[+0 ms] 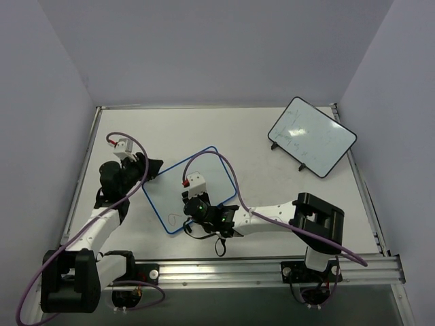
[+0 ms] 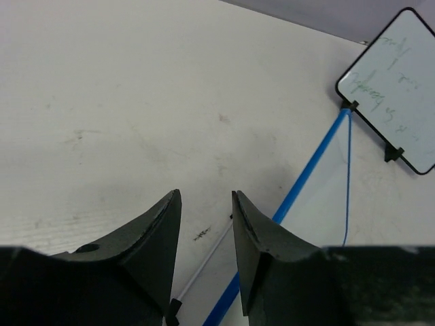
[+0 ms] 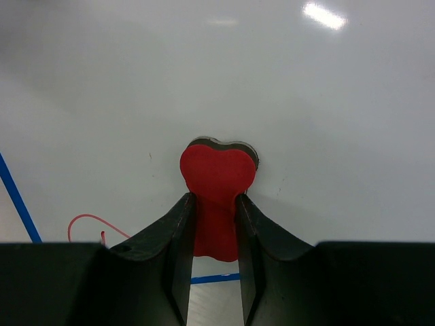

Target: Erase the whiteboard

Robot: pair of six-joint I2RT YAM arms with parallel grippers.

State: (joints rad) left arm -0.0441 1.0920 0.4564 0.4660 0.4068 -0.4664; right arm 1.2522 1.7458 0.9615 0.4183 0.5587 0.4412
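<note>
The whiteboard point(image 1: 212, 168) with the blue rim lies flat in the middle of the table. My right gripper point(image 1: 193, 205) is over its near part, shut on a red eraser point(image 3: 217, 178) whose dark underside presses on the white surface point(image 3: 306, 102). In the right wrist view the gripper point(image 3: 215, 197) pinches the eraser's narrow waist. A thin red scribble point(image 3: 86, 220) remains near the board's blue rim point(image 3: 13, 197), left of the eraser. My left gripper point(image 1: 151, 166) is open and empty at the board's left edge; in its wrist view the gripper point(image 2: 204, 204) hovers over bare table beside the blue rim point(image 2: 307, 171).
A black-rimmed whiteboard point(image 1: 311, 136) with faint marks stands at the back right, also in the left wrist view point(image 2: 401, 81). A thin white rod with black ends point(image 2: 204, 261) lies on the table under my left gripper. Grey walls enclose the table on three sides.
</note>
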